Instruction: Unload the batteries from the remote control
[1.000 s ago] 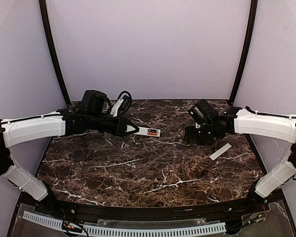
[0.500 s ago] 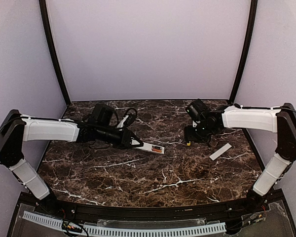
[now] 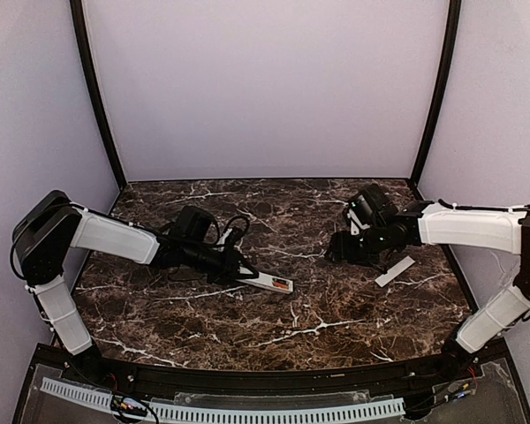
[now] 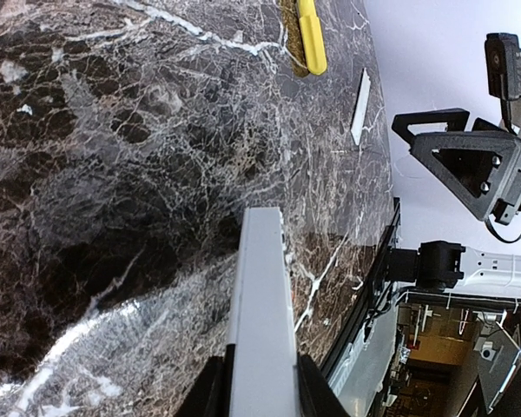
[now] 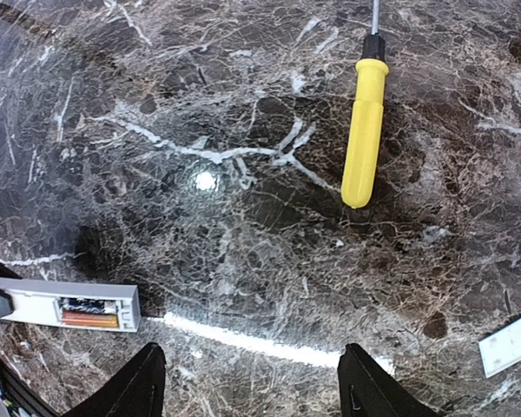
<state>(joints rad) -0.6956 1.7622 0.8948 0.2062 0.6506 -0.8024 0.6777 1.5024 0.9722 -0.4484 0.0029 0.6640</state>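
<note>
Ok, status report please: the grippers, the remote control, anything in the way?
Left gripper shut on remote control. Right gripper open, empty. Orange battery in the open bay. Screwdriver and cover strip lie apart, nothing blocking.

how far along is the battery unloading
Done: the cover strip is off and lies on the table, apart from the remote control, so the bay is exposed. In hand: the left fingers are clamped on the remote's end. Left: at least one orange battery sits in the bay, and the right fingers are open and empty above the table.
</note>
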